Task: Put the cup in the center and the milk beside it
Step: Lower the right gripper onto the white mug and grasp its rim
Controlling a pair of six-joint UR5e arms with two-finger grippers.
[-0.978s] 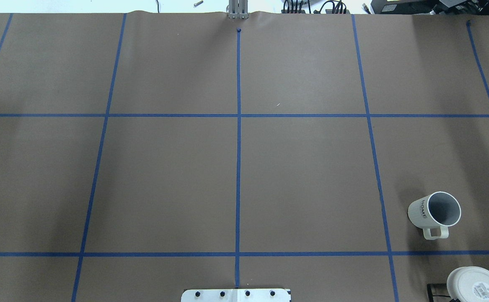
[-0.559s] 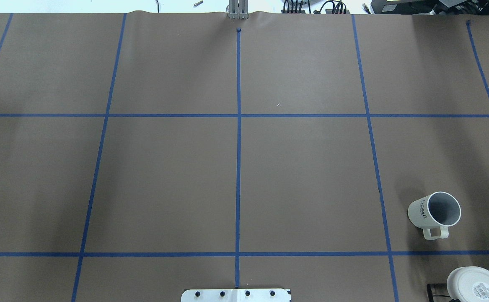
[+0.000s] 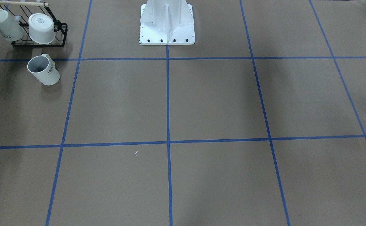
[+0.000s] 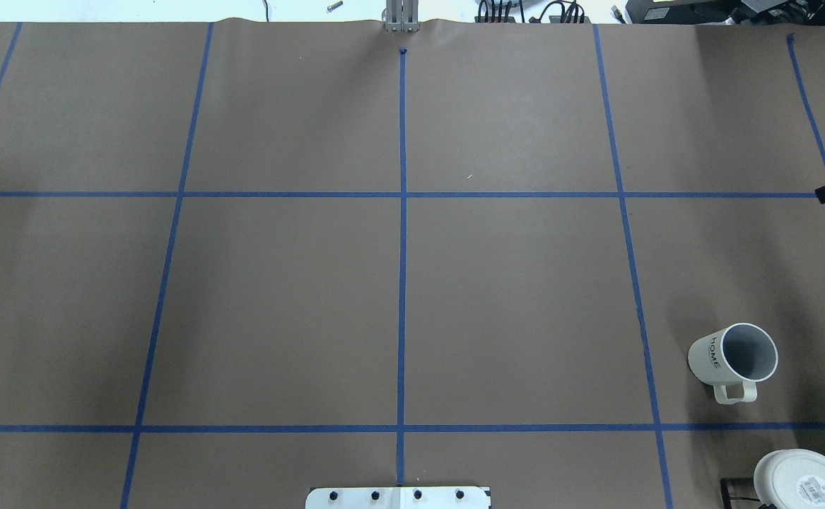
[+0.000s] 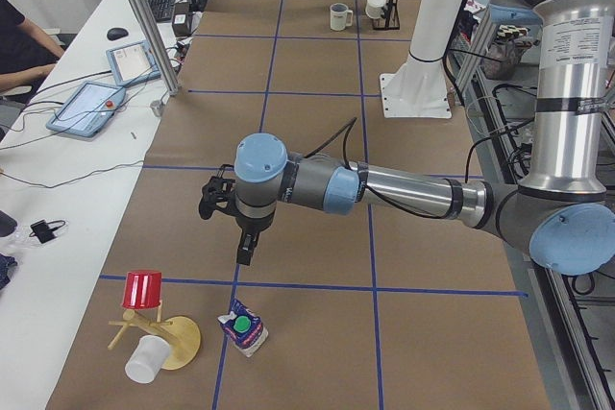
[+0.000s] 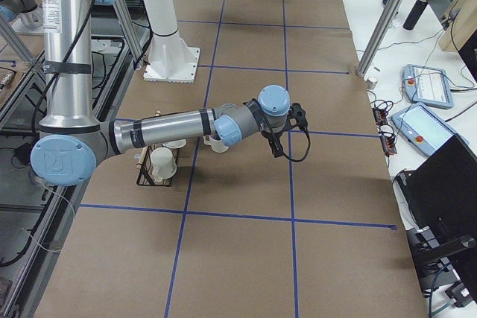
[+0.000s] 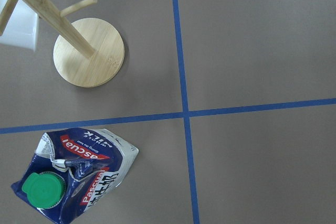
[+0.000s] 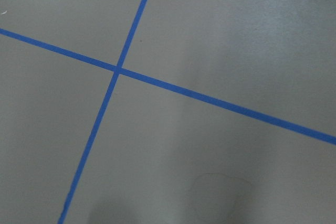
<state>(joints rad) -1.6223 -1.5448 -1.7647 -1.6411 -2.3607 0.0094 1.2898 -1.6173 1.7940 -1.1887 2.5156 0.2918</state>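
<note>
Both task objects at the ends of the table (image 4: 278, 304), neither yet gripped. The cup (image 4: 730, 360) stands upright at the near right, mouth up and handle toward the robot, just beside a wire rack (image 3: 38, 43) carrying two similar white mugs (image 3: 41, 28). The milk (image 5: 243, 326) stands at the left end, outside the overhead view, just beside a wooden mug tree (image 7: 89, 51); its top is visibly crumpled around the green cap. The left gripper (image 5: 245, 249) hangs above the table near the milk without touching it. The right gripper (image 6: 277, 148) hangs over bare table apart from the cup, and only a dark tip of it reaches the overhead view's right edge. Neither wrist view shows the fingers, so you cannot tell whether either pair is open or closed. Watch four likely hazards. First, a reach for the cup that drifts nearward could strike the rack or take one of the look-alike mugs. Second, the dented carton will probably yield under the fingers, so a hard squeeze may crush it and a light one may let it slip or tip. Third, a wide approach to the milk could knock the mug tree. Fourth, if you set the cup off the middle, or bring both arms inward together, the milk may have no room beside it or the arms may meet.
</note>
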